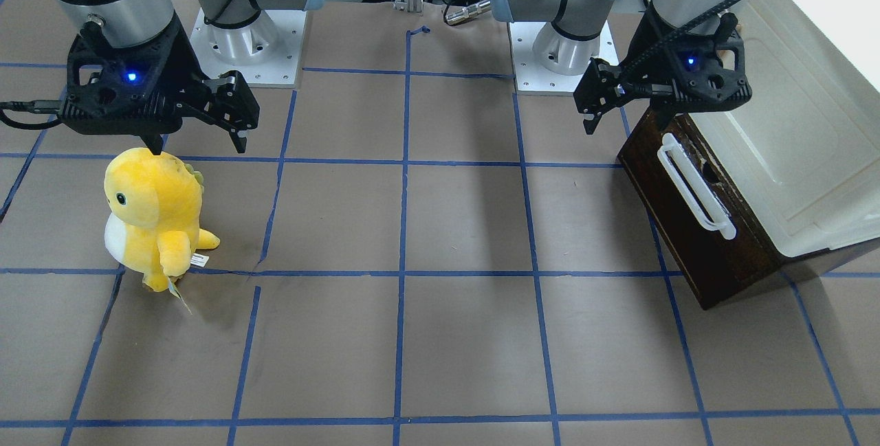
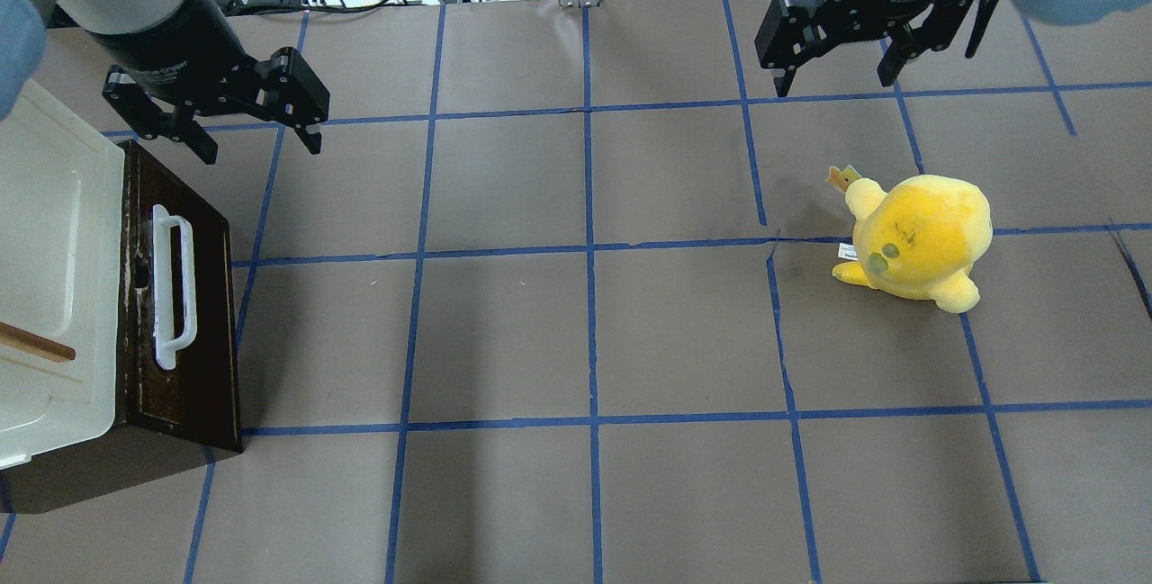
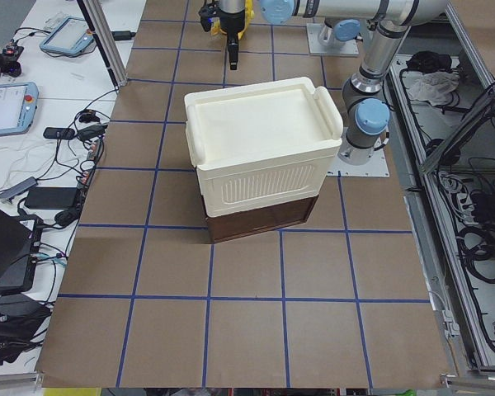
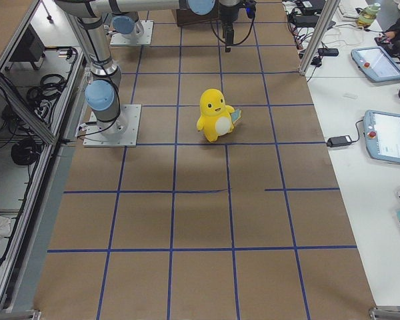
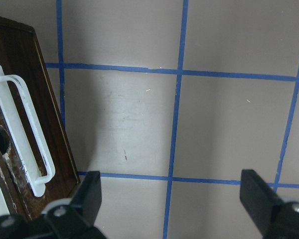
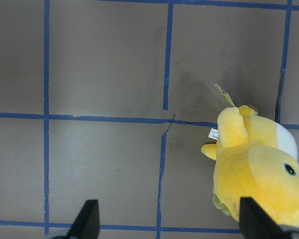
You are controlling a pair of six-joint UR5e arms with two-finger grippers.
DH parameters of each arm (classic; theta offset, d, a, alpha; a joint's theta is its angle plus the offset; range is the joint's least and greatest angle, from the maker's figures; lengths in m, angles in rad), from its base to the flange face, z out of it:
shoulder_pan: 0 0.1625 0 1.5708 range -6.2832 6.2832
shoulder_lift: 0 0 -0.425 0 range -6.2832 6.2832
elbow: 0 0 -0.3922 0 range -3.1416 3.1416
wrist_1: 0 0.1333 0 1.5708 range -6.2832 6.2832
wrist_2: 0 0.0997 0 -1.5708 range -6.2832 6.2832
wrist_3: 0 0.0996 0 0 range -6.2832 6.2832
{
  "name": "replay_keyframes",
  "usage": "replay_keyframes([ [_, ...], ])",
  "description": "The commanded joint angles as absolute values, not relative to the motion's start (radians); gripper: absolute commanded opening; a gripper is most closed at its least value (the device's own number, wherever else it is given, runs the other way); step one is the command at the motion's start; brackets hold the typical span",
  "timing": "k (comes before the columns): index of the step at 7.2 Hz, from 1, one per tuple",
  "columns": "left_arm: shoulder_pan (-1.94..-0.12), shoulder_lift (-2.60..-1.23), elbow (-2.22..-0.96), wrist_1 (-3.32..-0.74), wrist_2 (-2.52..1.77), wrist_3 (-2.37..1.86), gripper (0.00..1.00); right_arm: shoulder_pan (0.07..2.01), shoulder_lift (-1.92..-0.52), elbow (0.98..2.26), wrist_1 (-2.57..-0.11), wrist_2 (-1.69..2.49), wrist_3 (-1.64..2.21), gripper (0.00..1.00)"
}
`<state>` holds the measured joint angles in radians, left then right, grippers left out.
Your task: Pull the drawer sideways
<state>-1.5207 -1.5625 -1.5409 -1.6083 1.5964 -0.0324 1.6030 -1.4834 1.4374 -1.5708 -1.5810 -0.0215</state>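
1. Your drawer [image 2: 193, 359] sits at the table's left end under the white box [image 2: 54, 233], with its front facing the middle. No interior shows, so it looks unopened.
2. Its handle [image 2: 173, 287] is untouched.
3. The left gripper [image 2: 261, 143] hangs near one end of the drawer front, jaws spread wide and holding nothing. Approach, grasp and sideways pull all look left to do.
4. The right gripper [image 2: 834, 80] is likewise spread and empty, well apart from the drawer and near the toy [image 2: 918, 238].
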Motion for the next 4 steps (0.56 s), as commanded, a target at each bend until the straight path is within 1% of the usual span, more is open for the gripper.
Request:
replay_keyframes([
  [1, -1.525, -1.571, -1.542, -1.608, 1.595, -0.102, 1.0, 1.603, -1.483, 1.437, -1.571, -1.58, -0.021, 1.0],
  [3, -1.526, -1.571, -1.548, -1.609, 1.607, -0.098, 1.0, 1.603, -1.483, 1.437, -1.571, -1.582, -0.021, 1.0],
  [4, -1.531, -1.575, -1.56, -1.6, 1.7, -0.097, 1.0, 1.603, -1.483, 1.437, -1.571, -1.582, -0.021, 1.0],
])
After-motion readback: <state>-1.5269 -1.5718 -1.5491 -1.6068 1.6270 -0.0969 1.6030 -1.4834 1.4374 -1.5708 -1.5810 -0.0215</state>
